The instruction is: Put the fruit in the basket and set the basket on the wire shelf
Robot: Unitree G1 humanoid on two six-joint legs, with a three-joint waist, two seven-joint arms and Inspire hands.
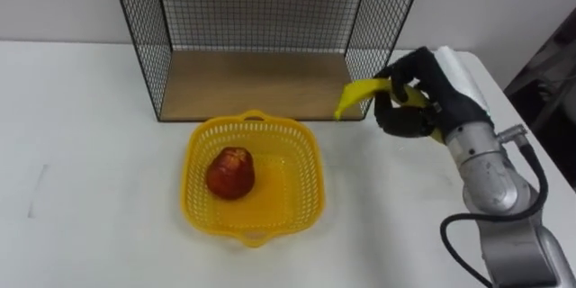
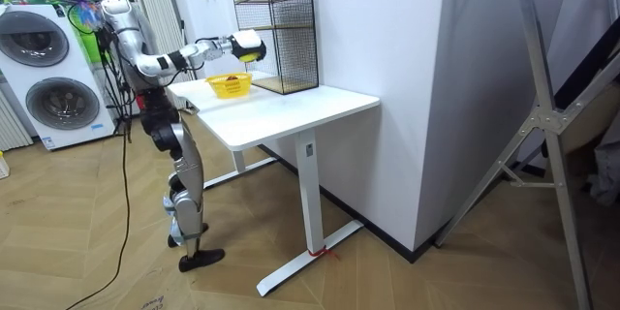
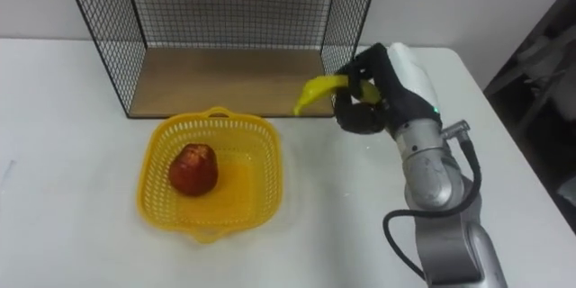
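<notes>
Holding: the right hand is clenched round a banana, up off the table and to the right of the basket, a touch behind its right rim. The banana's free tip points back toward the basket.
Basket: yellow and mesh-sided, it sits flat on the white table with a small handle at its front and another at its back.
Apple: a red apple is already lying in the basket's left half, and the right half of the floor shows bare yellow.
Wire shelf: the wire shelf stands directly behind the basket, its wooden bottom board just beyond the basket's back handle.
In the way: the shelf's right front post and wire side panel stand just behind the banana, close to the knuckles. Between hand and basket lies plain tabletop.
Robot: it stands upright at the table edge on the basket's near side, right arm stretched forward over the top.
Around: the washing machines are well behind the robot, far from the basket, and a metal frame leans well off at the room view's right.
</notes>
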